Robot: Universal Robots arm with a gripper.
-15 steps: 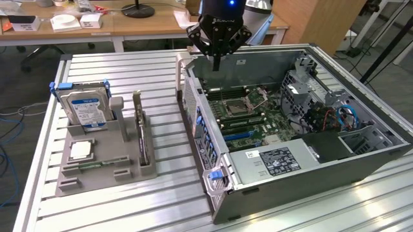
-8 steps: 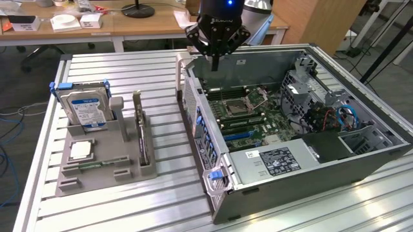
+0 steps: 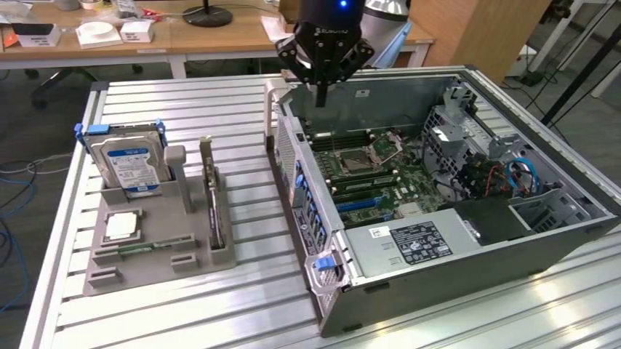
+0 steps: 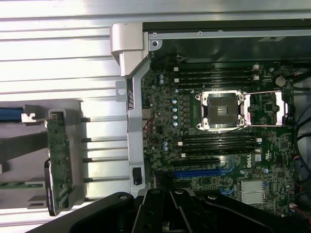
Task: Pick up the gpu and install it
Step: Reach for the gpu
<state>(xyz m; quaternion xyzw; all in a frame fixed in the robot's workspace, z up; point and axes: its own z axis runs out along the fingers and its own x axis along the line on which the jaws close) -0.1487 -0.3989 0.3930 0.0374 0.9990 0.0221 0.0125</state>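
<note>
gripper (image 3: 321,100): we see it closed, holding nothing, above the open computer case (image 3: 466,280) | gpu (image 3: 211,195): we see it on edge in the gray holder (image 3: 145,275); near the hard drive (image 3: 131,163); untouched

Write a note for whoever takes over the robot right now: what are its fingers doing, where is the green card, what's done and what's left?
The fingers: shut, holding nothing, hovering above one corner of the open computer case.
The gpu: standing on edge in the gray holder on the table, beside the case, apart from the fingers.
Done: nothing that shows; the gpu is untouched.
Left: picking it up and installing it on the motherboard.
</note>
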